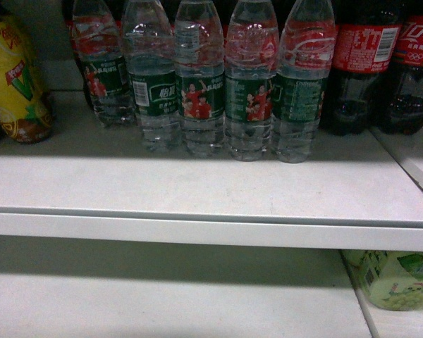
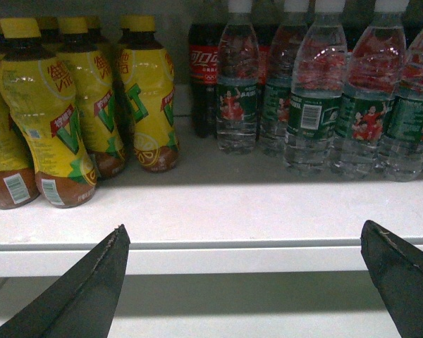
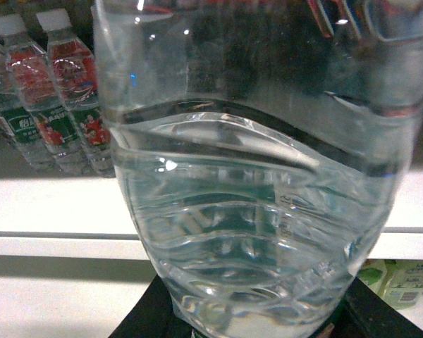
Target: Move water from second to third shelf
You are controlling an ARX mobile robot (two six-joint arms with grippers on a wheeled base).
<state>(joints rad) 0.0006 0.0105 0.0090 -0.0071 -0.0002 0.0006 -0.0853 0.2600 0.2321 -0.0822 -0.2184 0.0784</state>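
Right gripper (image 3: pixel 257 325): your right wrist view is nearly filled by the water (image 3: pixel 257 211), a clear ribbed bottle standing in the dark jaws, which close on its label at the bottom edge.
Right wrist background: more water bottles (image 3: pixel 56 98) stand on the white shelf (image 3: pixel 49 211) at upper left; a pale green pack (image 3: pixel 402 282) sits lower right, under the shelf.
Left gripper (image 2: pixel 250 282): your left wrist view shows two dark fingers (image 2: pixel 92 289) spread wide, nothing between them, in front of the shelf edge (image 2: pixel 233 257).
Left wrist shelf: yellow drink bottles (image 2: pixel 49 120) on the left, a cola bottle (image 2: pixel 203 77) behind, then a row of green-label water bottles (image 2: pixel 310 105) to the right.
Head view: you see neither gripper here. Five water bottles (image 1: pixel 197 84) stand in a row on the upper shelf (image 1: pixel 197 190), cola bottles (image 1: pixel 366 63) to their right, a yellow bottle (image 1: pixel 17 77) far left.
Lower shelf (image 1: pixel 162 296): a pale green pack (image 1: pixel 398 278) at its right end.
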